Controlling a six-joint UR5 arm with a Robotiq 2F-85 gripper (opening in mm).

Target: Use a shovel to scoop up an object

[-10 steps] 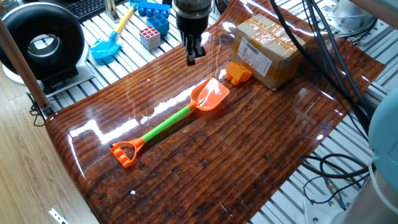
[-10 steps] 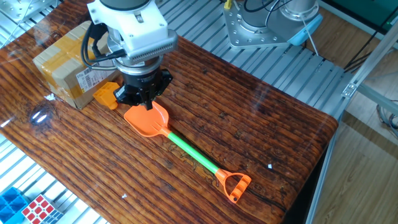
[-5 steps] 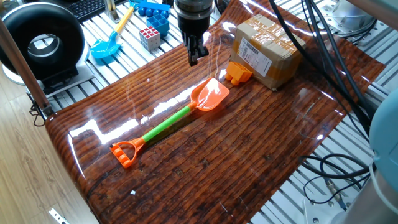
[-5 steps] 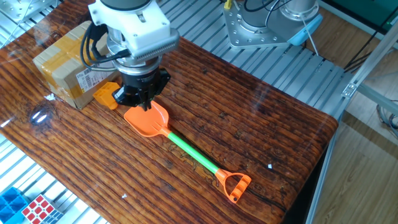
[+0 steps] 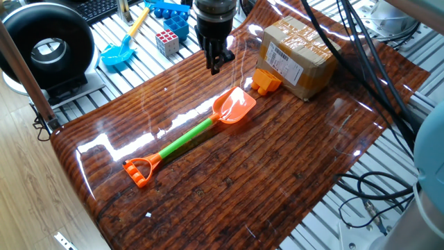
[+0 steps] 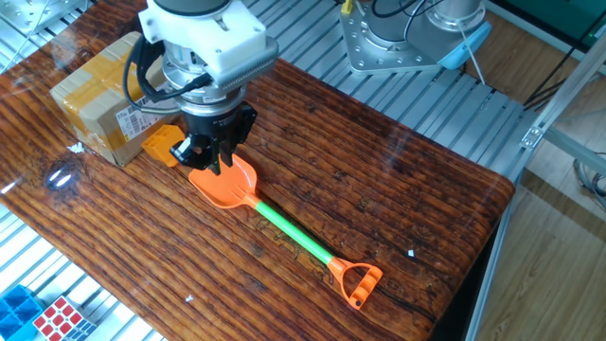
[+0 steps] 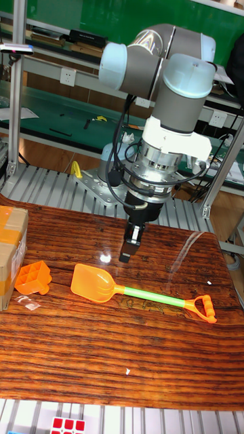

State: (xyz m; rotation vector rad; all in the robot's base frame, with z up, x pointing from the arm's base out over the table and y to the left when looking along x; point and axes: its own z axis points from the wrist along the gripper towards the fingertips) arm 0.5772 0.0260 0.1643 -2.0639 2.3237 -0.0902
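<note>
The shovel lies flat on the wooden table, its orange blade (image 5: 234, 106) towards the box, with a green shaft (image 5: 186, 142) and an orange loop end (image 5: 141, 170). It also shows as shovel (image 6: 294, 236) and shovel (image 7: 148, 293). The object, a small orange brick (image 5: 265, 81), sits against the box just past the blade tip; the same brick (image 7: 33, 278) shows hollow side up, and the brick (image 6: 159, 146) is partly hidden by the arm. My gripper (image 5: 214, 66) hangs above the table beside the blade, touching nothing. In the tall fixed view the gripper (image 7: 129, 249) points down with its fingers slightly apart.
A brown cardboard box (image 5: 298, 47) stands behind the brick. Off the wooden board, on the slatted bench, lie a blue toy shovel (image 5: 119, 52), a puzzle cube (image 5: 166, 42) and blue bricks (image 5: 173, 19). A round black device (image 5: 45, 45) stands at the left corner. Cables (image 5: 368, 191) trail at the right.
The wrist has turned a little and the gripper has shifted slightly above the blade. Shovel and brick have not moved.
</note>
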